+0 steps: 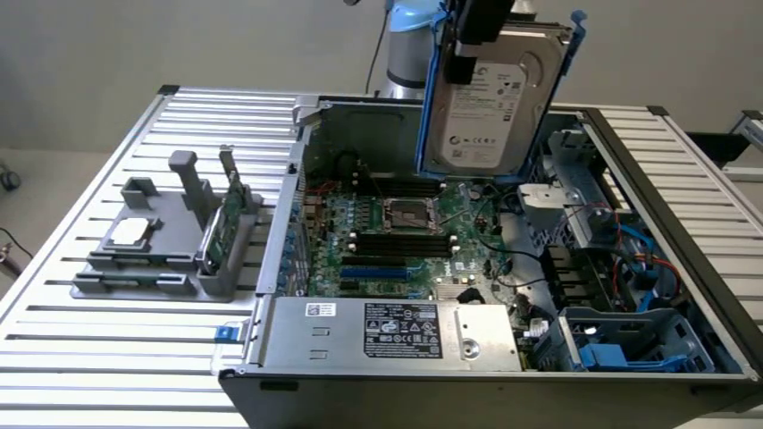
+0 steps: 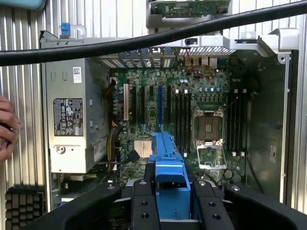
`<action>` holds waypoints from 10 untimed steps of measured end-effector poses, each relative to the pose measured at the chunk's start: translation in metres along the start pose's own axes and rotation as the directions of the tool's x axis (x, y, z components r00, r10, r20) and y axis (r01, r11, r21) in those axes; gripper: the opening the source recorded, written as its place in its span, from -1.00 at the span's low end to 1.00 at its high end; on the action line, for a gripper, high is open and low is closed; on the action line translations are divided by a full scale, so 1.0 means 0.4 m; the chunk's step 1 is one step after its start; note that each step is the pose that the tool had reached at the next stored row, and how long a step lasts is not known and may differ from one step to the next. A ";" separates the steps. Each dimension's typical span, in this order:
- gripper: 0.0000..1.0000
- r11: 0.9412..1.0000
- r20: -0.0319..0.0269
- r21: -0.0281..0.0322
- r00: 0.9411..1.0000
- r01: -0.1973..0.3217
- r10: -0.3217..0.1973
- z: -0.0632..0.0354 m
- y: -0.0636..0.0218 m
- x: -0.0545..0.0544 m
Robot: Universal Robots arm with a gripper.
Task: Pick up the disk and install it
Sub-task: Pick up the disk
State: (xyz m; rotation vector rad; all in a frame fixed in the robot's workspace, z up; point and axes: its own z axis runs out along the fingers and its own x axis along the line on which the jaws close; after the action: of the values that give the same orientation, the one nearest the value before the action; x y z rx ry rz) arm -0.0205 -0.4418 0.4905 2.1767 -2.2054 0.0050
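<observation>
The gripper (image 1: 480, 31) held the disk (image 1: 495, 98) upright above the open computer case (image 1: 477, 402), fingers clamped on its blue rail.

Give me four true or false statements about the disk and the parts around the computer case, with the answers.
1. The gripper holds the disk upright above the open computer case. True.
2. The processor chip sits in its socket inside the case. False: the processor chip rests on the grey holder outside the case.
3. The green circuit card stands in that grey holder. True.
4. The disk lies flat inside the case. False: it hangs above the motherboard.
</observation>
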 end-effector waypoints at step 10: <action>-0.35 1.000 0.000 0.000 1.000 0.000 0.000 0.014 -0.085 0.066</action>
State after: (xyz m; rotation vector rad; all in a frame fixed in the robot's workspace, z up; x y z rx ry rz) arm 0.0131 -0.4688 0.4849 2.1769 -2.2054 0.0049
